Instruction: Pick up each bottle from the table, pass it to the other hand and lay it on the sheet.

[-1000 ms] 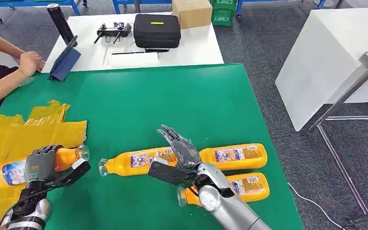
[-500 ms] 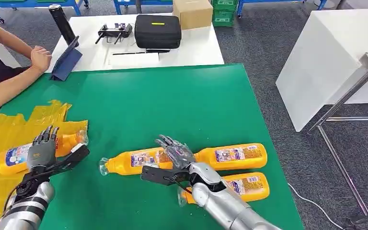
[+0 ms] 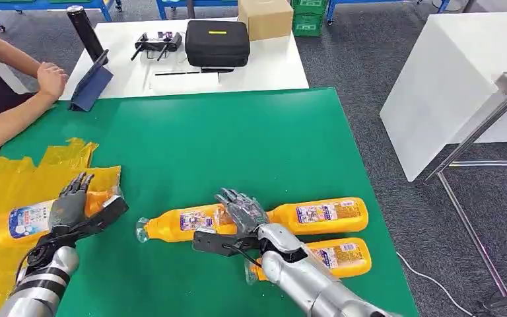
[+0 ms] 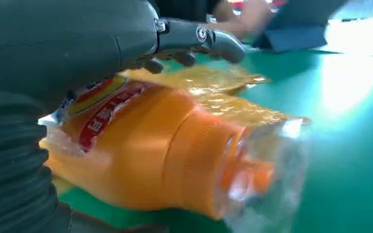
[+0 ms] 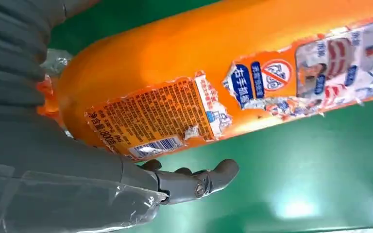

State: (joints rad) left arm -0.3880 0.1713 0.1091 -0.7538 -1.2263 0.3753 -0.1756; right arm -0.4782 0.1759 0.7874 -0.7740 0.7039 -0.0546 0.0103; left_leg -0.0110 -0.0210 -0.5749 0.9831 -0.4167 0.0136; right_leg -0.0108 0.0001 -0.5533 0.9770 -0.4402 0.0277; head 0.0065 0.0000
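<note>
- Bottles, four in all, lie on their sides on the green table point(image 3: 237, 139), all orange with clear caps.
- One bottle on the sheet point(image 3: 23, 221) rests on the crumpled yellow sheet point(image 3: 13, 181) at the near left, its cap end pointing right at the sheet's edge.
- The left hand point(image 3: 72, 201) hovers over that bottle's neck end with fingers spread and straight, gripping nothing; in the left wrist view the fingers stand clear above the orange body.
- The left-middle bottle point(image 3: 181, 222) lies near the table's centre, cap to the left.
- The right hand point(image 3: 241, 211) sits over the spot where that bottle meets the far right bottle point(image 3: 320, 214), fingers splayed wide on top of the bottles, not wrapped round either.
- In the right wrist view the fingers stretch out over the green cloth just beside the labelled bottle body, not closed on it.
- The near right bottle point(image 3: 337, 257) lies just nearer than the far right one, partly behind the right forearm.
- A person's hand point(image 3: 51, 78) rests on the white table point(image 3: 270, 66) at the far left, beside a blue tablet case point(image 3: 92, 82).
</note>
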